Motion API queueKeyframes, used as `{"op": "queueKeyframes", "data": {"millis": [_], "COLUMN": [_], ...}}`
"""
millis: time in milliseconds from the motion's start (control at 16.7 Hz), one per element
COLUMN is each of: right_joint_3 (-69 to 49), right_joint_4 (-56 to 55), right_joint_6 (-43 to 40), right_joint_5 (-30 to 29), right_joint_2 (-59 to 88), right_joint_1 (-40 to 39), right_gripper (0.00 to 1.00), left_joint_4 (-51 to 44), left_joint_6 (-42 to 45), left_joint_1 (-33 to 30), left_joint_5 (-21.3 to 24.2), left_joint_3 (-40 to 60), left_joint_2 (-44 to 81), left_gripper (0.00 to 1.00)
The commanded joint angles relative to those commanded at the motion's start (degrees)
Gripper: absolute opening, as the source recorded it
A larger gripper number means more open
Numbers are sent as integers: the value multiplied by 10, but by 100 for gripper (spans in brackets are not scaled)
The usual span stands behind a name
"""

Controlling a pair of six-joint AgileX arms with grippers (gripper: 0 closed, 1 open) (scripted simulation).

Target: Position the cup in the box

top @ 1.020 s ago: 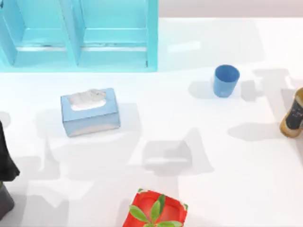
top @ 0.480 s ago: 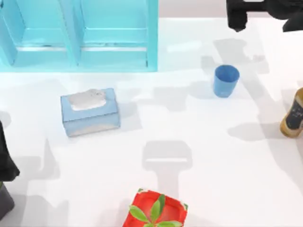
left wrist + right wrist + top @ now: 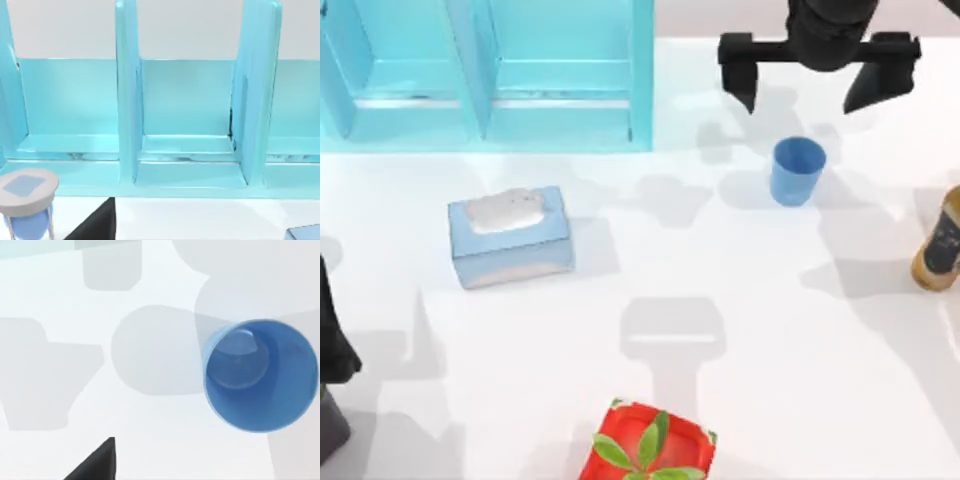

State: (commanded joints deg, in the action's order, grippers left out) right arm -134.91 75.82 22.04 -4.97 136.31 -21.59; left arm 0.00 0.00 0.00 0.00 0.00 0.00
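The small blue cup [image 3: 797,170] stands upright on the white table, right of centre toward the back. In the right wrist view the cup [image 3: 260,375] is seen from above and is empty. My right gripper [image 3: 810,85] hovers open just behind the cup, its two dark fingers spread wider than the cup and holding nothing. The box [image 3: 480,75], a cyan open unit with upright dividers, stands at the back left, and its compartments [image 3: 187,125] are empty. My left arm [image 3: 332,340] sits parked at the table's left edge.
A light blue tissue box [image 3: 510,237] lies left of centre. A brown bottle [image 3: 940,240] stands at the right edge. A red pot with a green plant [image 3: 648,445] is at the front. A grey-topped blue object [image 3: 25,200] stands near the box.
My right gripper has come in from the upper right and moved left and forward, ending just behind the cup. The cup and the left arm have not moved.
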Motion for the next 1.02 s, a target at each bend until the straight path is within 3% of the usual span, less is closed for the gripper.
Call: {"op": "queueKeyframes", "data": {"millis": [540,1020], "right_joint_3": [-35,79], "right_joint_4": [27,-127], "right_joint_6": [15,9], "right_joint_5": [1,1], "right_joint_2": [31,67], "right_joint_1": [-8,-3], "right_gripper": [100,100], "left_joint_4": [0,0], "left_joint_6": [0,0], "left_joint_1": [0,0], "left_joint_5": [0,0], "left_joint_3": [0,0], "left_joint_2": [0,0], "left_gripper": [100,100]}}
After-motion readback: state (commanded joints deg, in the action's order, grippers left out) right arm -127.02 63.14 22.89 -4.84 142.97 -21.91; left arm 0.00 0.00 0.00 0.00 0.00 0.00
